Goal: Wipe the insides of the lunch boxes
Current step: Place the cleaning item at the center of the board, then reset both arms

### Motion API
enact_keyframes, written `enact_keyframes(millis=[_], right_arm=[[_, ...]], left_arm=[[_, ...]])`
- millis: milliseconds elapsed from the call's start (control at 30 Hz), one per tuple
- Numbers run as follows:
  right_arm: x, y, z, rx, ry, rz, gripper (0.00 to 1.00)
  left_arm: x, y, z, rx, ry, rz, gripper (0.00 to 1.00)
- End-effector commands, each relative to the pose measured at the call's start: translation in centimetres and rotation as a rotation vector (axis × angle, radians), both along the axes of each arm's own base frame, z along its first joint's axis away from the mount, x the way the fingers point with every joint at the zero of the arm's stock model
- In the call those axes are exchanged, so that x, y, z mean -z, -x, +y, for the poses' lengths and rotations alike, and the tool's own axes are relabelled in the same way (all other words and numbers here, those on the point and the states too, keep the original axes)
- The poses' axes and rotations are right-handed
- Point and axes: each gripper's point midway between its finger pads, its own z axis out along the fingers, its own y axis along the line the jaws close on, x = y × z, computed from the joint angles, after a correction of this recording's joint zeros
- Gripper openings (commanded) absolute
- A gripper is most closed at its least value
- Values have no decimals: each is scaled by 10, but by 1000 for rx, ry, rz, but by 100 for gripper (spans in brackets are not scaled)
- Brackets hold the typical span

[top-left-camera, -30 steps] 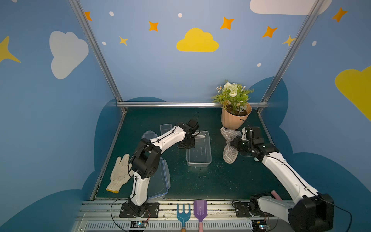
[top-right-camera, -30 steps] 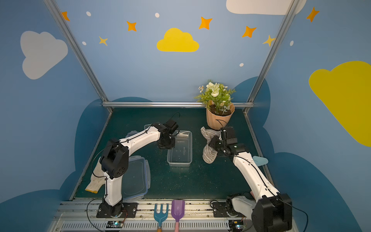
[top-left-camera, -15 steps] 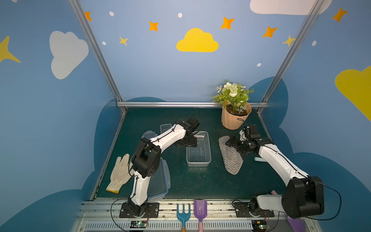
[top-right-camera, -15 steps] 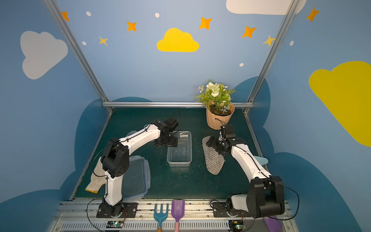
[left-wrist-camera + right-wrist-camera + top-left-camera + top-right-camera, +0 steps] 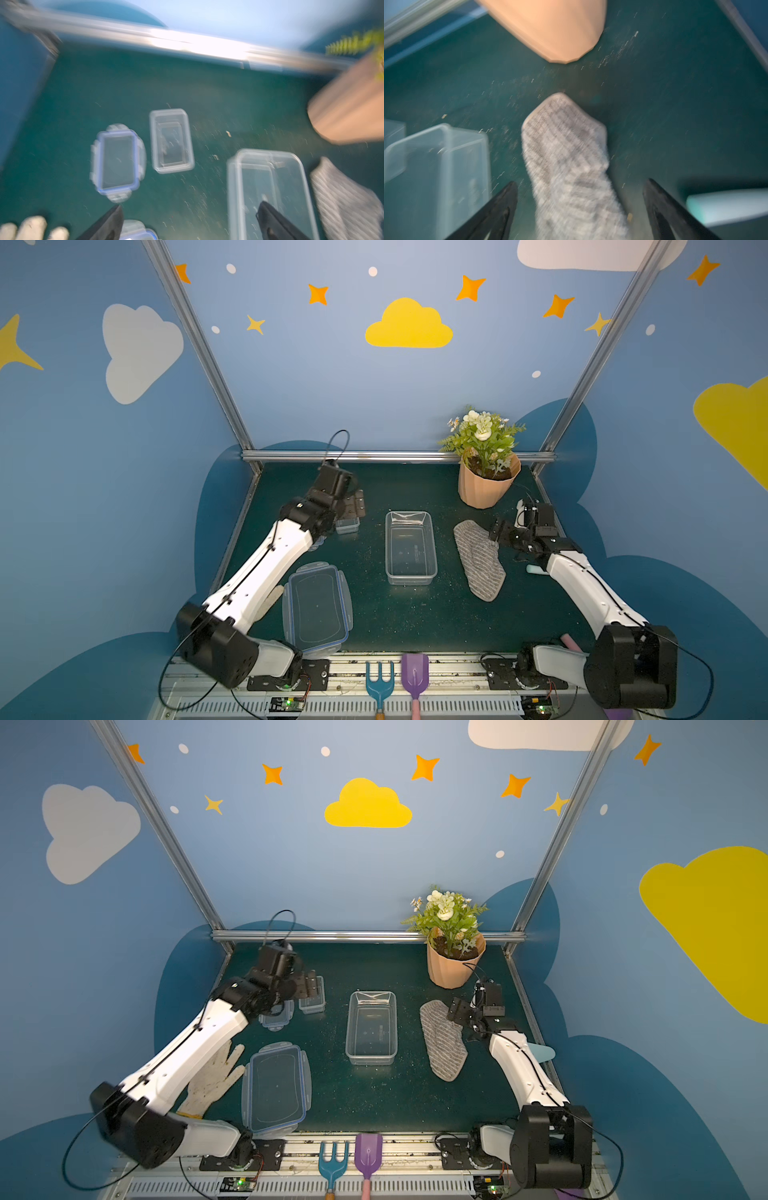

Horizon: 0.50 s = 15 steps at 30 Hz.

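Holding both pairs of jaws wide, empty, and poising the right over the far end of the striped cloth (image 5: 478,560), lying front-to-back beside the large lunch box (image 5: 410,549).

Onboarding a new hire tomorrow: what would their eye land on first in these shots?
The peach ribbed pot with white flowers at the back right corner stands out most. Next, the large clear plastic rectangular lunch box sits lidless in the middle, with the grey striped cloth lying flat on its right, by the open right gripper.
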Motion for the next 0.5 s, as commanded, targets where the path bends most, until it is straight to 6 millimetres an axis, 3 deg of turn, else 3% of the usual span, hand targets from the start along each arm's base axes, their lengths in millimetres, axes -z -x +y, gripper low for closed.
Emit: enact_keyframes(millis=[0,200,333,467], right_arm=[[-16,-27,-24,21,142,-268,92],[10,-30,-32,1,241,-317,93],[25,-32,-26,-23,252,-347,93],[25,-32,-17,-60,257,-384,93]], left_arm=[[-4,-4,45,-87,-78,-167,100],[40,28,128,-311,-114,-289,100],[63,34,150,-390,-104,-421,100],[98,30,159,-398,-127,-367,100]])
